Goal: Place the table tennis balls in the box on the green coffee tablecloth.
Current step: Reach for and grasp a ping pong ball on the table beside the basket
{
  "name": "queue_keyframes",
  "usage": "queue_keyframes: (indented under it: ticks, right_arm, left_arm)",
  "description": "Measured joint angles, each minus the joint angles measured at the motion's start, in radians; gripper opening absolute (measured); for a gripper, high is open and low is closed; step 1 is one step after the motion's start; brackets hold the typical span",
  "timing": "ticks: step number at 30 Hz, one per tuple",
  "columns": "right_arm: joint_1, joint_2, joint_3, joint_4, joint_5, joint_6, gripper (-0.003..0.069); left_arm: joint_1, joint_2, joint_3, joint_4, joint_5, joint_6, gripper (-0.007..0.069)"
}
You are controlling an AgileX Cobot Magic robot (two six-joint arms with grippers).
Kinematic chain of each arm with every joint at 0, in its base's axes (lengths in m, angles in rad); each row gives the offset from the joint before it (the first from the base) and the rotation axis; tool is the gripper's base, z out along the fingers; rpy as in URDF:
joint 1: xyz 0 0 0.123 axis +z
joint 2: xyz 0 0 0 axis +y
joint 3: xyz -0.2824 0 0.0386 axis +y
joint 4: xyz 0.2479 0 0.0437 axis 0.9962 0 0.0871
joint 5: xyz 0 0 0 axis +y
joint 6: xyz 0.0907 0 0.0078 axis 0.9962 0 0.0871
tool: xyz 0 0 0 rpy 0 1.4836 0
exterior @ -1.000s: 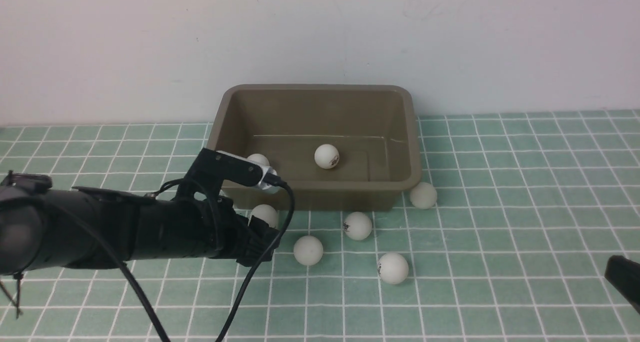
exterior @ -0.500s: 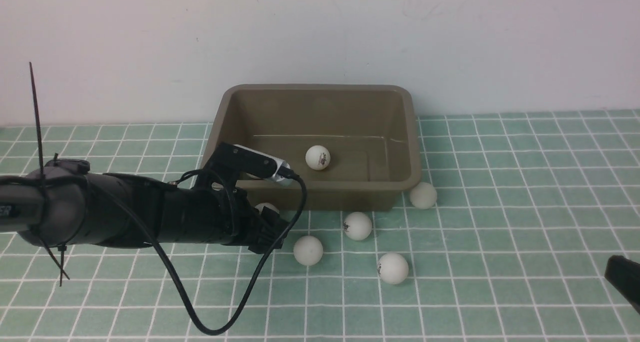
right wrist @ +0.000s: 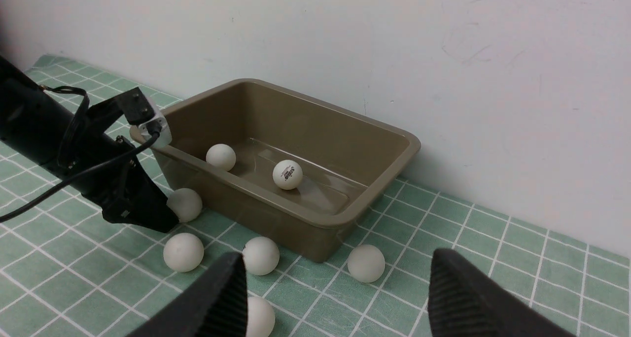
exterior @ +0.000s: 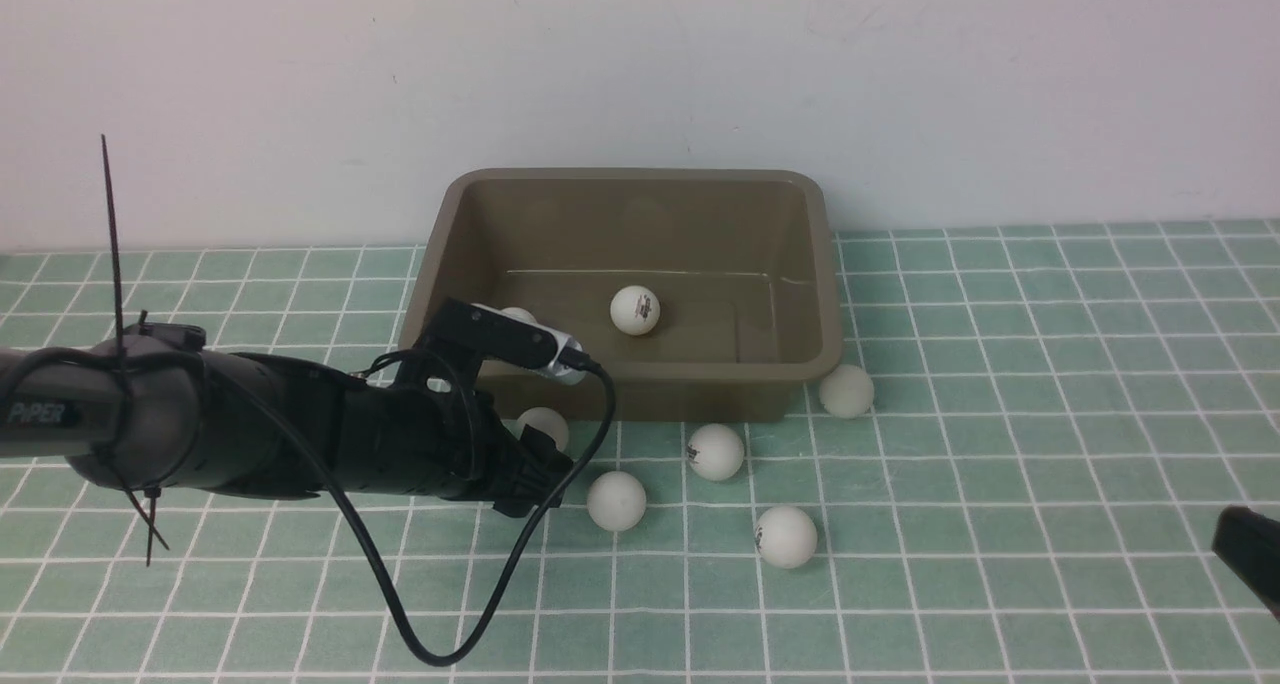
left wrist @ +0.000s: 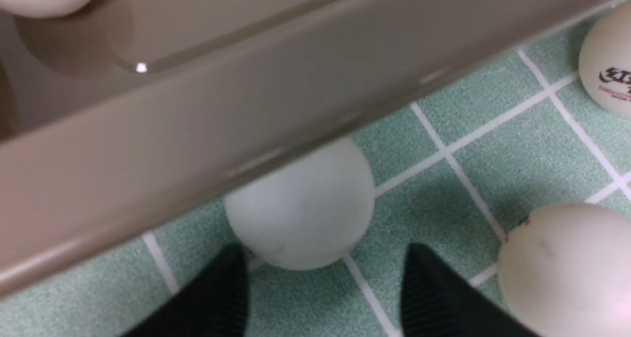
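Just ahead of the left gripper [left wrist: 320,292], whose jaws stand apart, a ball [left wrist: 300,209] sits by the fingertips [left wrist: 224,283], apparently untouched, tucked under the near rim of the box [left wrist: 246,130]. A second ball [left wrist: 567,263] lies just right of it. Far right, the right gripper [right wrist: 335,297] gapes empty over open tablecloth [exterior: 1000,464].

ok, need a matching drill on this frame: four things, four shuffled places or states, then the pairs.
Things:
1. left gripper
2. right gripper
3. box
4. tablecloth

States:
A. five balls lie on it
B. open and empty, back from the box
C. two balls lie inside it
D. open, a ball just ahead of its fingertips

Pairs: 1-D, 2-B, 3-C, 4-A
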Motion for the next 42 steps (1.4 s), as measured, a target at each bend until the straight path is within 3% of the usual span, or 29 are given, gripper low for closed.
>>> queue_keyframes:
  ticks: [6, 9, 21, 28, 34, 38, 42]
  right_arm:
    - [0.0, 0.0, 0.0, 0.0, 0.0, 0.0, 0.0451]
    - [0.0, 0.0, 0.0, 0.0, 0.0, 0.0, 0.0451]
    - [0.0, 0.0, 0.0, 0.0, 0.0, 0.0, 0.0451]
    - [0.0, 0.0, 0.0, 0.001, 0.0, 0.0, 0.0451]
    - [0.0, 0.0, 0.0, 0.001, 0.0, 0.0, 0.0451]
    - [0.0, 0.0, 0.0, 0.001, -0.007, 0.0, 0.0451]
    - [0.0, 0.0, 0.0, 0.001, -0.012, 0.0, 0.0451]
  left_arm:
    - [0.0, 0.001, 0.0, 0.0, 0.0, 0.032, 0.0104]
    - [0.0, 0.001, 0.0, 0.0, 0.011, 0.061, 0.0011]
    - [0.0, 0.001, 0.0, 0.0, 0.011, 0.071, 0.0001]
    - [0.0, -0.002, 0.0, 0.0, 0.048, 0.071, 0.0095]
    - [0.0, -0.014, 0.0, 0.0, 0.074, 0.071, 0.0226]
    - [0.0, -0.028, 0.0, 0.0, 0.087, 0.064, 0.0409]
    - [0.0, -0.03, 0.0, 0.0, 0.088, 0.045, 0.0487]
